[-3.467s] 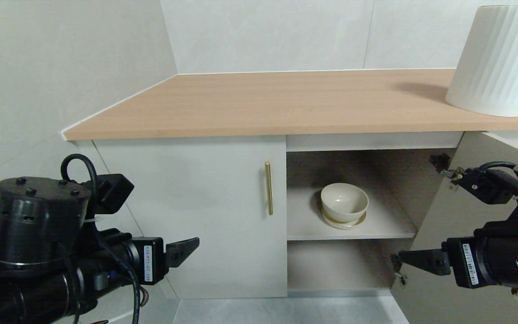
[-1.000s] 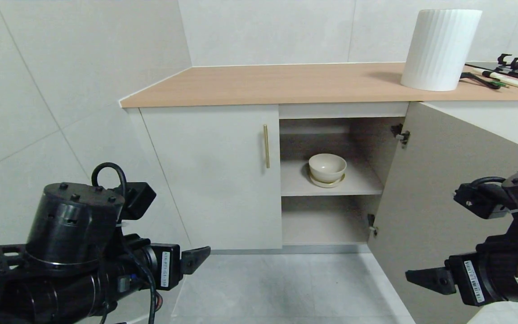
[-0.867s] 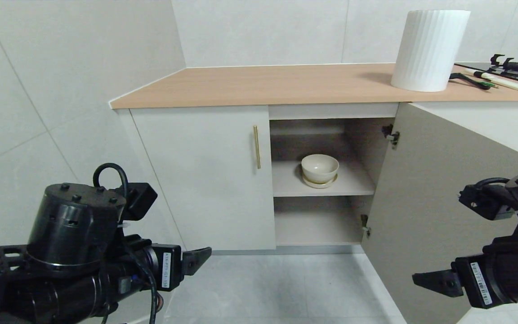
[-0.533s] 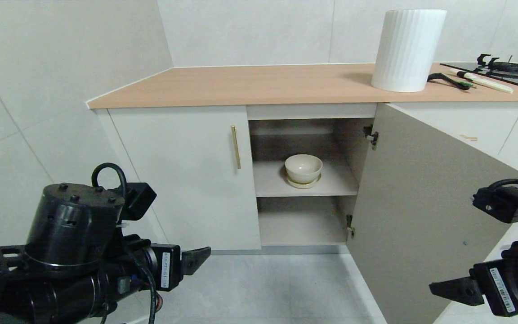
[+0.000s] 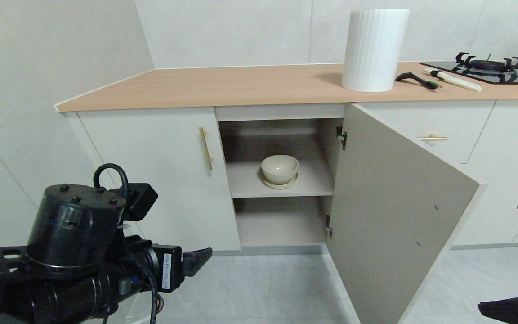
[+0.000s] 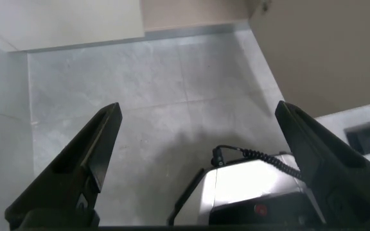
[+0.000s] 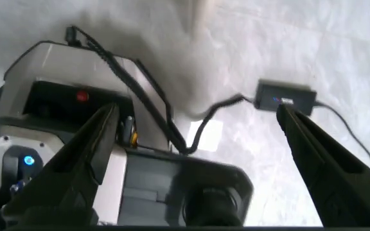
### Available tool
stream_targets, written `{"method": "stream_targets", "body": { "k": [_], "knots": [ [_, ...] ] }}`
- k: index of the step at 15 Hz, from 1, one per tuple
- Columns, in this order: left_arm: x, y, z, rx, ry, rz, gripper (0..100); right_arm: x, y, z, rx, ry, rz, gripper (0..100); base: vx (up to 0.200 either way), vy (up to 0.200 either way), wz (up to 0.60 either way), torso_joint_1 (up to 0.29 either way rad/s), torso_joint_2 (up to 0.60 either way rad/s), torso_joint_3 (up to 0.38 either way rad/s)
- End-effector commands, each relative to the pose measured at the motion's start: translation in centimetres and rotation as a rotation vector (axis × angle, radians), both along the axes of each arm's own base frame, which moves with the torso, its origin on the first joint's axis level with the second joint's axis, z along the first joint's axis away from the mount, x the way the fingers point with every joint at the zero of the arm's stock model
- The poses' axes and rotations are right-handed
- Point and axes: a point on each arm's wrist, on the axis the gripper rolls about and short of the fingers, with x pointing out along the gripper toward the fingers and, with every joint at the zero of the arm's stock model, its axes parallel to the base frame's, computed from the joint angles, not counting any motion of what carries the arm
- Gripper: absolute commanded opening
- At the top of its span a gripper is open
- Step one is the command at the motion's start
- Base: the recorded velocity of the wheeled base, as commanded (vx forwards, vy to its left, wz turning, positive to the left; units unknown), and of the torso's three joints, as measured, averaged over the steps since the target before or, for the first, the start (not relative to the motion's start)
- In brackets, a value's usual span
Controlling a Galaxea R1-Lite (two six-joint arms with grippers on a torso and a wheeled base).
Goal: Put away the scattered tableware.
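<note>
My left gripper (image 6: 198,122) and right gripper (image 7: 198,117) hang spread wide, empty, over floor tiles (image 5: 286,288). The bowl (image 5: 279,166) sits on a saucer (image 5: 281,185) inside the open cabinet (image 5: 151,171).

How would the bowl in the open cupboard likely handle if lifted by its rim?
The bowl looks glazed and rigid, so probably slippery and breakable if knocked. It sits on a small plate on the shelf, so a push would likely shift both.
</note>
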Motion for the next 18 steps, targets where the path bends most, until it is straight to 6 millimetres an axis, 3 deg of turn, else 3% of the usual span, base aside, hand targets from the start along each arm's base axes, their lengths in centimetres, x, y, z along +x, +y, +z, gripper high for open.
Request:
{"method": "stream_targets", "body": {
  "k": [1,7,10,13,18],
  "knots": [
    [0.0,0.0,0.0,0.0,0.001,0.001,100,0.7,-0.9,0.2,-0.037,-0.025,-0.103,100,0.0,0.0,0.0,0.0,0.0,0.0],
    [0.0,0.0,-0.1,0.001,0.003,0.0,100,3.2,-3.9,0.3,-0.105,-0.04,-0.29,100,0.0,0.0,0.0,0.0,0.0,0.0],
    [0.0,0.0,0.0,0.0,0.002,0.0,100,6.7,-5.5,-0.6,-0.097,-0.067,-0.418,100,0.0,0.0,0.0,0.0,0.0,0.0],
    [0.0,0.0,0.0,0.0,0.002,0.0,100,9.2,-6.4,-1.6,-0.087,-0.081,-0.477,100,0.0,0.0,0.0,0.0,0.0,0.0],
    [0.0,0.0,0.0,-0.001,0.001,0.0,100,11.3,-6.4,-1.9,-0.006,-0.149,-0.529,100,0.0,0.0,0.0,0.0,0.0,0.0]
  ]
}}
